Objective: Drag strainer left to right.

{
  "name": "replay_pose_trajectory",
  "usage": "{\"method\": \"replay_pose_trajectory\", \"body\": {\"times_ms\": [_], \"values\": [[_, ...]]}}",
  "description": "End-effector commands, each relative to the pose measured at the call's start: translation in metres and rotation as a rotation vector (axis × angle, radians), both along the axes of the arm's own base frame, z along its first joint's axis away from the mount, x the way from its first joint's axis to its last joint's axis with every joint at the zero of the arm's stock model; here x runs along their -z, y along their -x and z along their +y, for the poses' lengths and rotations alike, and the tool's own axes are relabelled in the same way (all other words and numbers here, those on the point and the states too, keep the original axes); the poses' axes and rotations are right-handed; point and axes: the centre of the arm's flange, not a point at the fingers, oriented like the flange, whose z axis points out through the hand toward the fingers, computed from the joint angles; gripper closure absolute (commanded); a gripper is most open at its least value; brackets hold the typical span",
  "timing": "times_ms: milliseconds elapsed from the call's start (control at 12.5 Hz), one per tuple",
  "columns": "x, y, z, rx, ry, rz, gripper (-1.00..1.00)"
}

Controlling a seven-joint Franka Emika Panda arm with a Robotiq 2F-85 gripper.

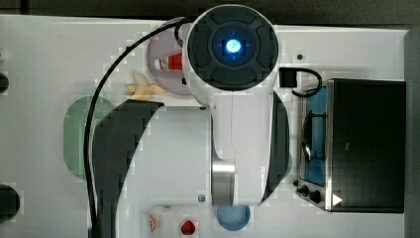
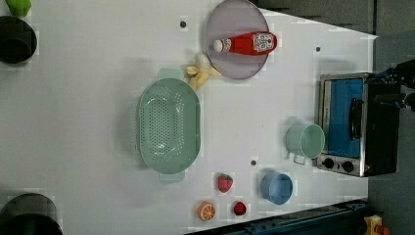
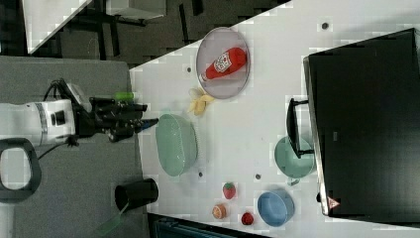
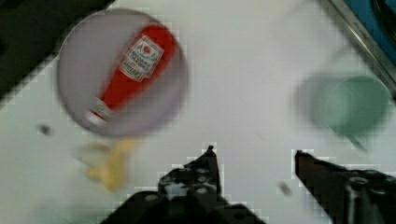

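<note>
On the white desk (image 2: pixel 88 98) the oven (image 2: pixel 359 125) sits at the left view's right edge. The strainer (image 2: pixel 169 126) rests mid-desk, beside the banana (image 2: pixel 200 73) and plate (image 2: pixel 237 19). The gripper (image 3: pixel 143 115) hangs off it, jaws wide and empty.

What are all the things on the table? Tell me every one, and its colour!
strainer: 1, pale green, middle of the table
plate: 1, grey-purple, near the banana
ketchup bottle: 1, red, lying on the plate
banana: 1, yellow, between strainer and plate
mug: 1, mint green, beside the toaster oven
toaster oven: 1, black and silver
bowl: 1, blue, near the mug
strawberries: 2, red
orange: 1, orange
cups: 2, black, the left view's left
hand: 1, black, open, holding nothing
</note>
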Motion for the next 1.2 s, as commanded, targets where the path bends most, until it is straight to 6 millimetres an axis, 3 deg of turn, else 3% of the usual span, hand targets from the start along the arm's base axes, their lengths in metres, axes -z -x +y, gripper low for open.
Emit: {"method": "replay_pose_trajectory", "body": {"times_ms": [80, 240, 400, 480, 800, 1040, 1200], "values": [[-0.089, 0.192, -0.023, 0.240, -0.001, -0.015, -0.59], [-0.090, 0.191, -0.022, 0.236, 0.000, -0.023, -0.99], [-0.089, 0.186, -0.006, 0.205, 0.008, -0.040, -1.00], [-0.088, 0.180, 0.011, 0.173, 0.012, -0.059, -1.00], [-0.057, 0.153, 0.113, -0.024, 0.078, -0.094, -1.00], [-0.009, 0.135, 0.194, -0.089, 0.104, -0.091, -1.00], [0.030, 0.123, 0.238, -0.035, 0.083, -0.097, -1.00]]}}
